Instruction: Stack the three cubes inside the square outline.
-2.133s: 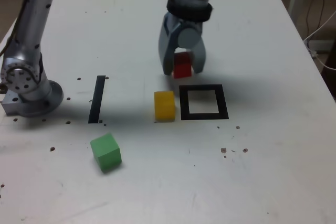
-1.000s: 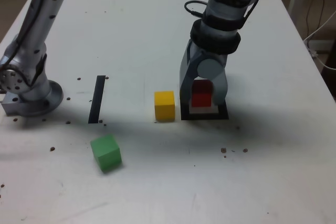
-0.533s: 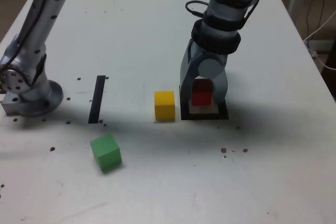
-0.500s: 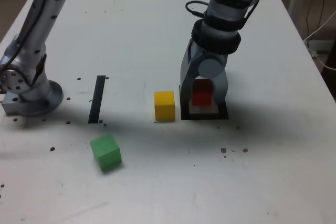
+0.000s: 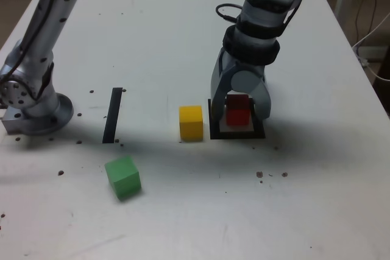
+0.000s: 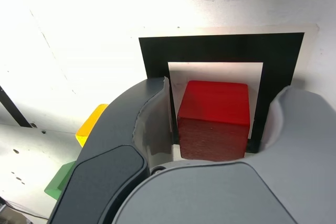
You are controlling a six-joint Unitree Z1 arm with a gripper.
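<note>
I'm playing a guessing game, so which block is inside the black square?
The red block: it sits between the fingers of the tool, while the yellow and green blocks lie outside the square.

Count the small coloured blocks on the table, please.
3. The red block sits inside the black square; the yellow block is just left of that square in the exterior view; the green block lies farther left, nearer the camera.

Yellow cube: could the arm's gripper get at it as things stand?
Probably yes: nothing covers the yellow cube, and the open gripper looks free to lift away, though the red cube between its jaws blocks a straight sideways move.
</note>
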